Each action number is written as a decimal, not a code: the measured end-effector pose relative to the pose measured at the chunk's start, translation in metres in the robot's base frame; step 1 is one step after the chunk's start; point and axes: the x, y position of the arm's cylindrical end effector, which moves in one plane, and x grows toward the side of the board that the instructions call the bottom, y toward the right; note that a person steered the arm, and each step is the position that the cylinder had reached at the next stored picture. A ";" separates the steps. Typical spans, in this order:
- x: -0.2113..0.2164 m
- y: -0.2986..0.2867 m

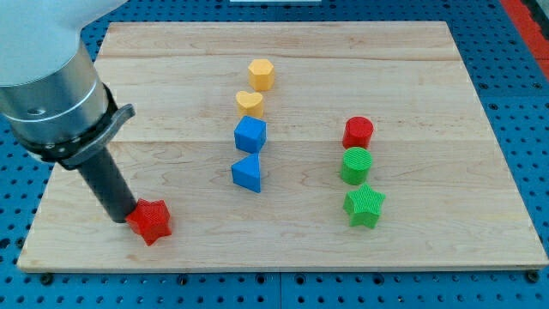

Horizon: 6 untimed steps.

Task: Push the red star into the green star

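Note:
The red star point(151, 221) lies near the view's bottom left of the wooden board. The green star point(364, 205) lies at the view's right, well apart from it. My tip point(123, 215) rests on the board just left of the red star, touching or nearly touching its left side. The rod rises up and to the left into the arm's grey body.
A green cylinder point(356, 165) and a red cylinder point(358, 132) stand in a column above the green star. In the middle stand a blue triangular block point(248, 173), a blue cube point(250, 135), a yellow heart point(250, 104) and a yellow hexagon point(261, 74). The board's bottom edge point(274, 268) is close below the red star.

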 end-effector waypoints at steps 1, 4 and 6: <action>0.009 0.004; 0.016 0.178; 0.023 0.172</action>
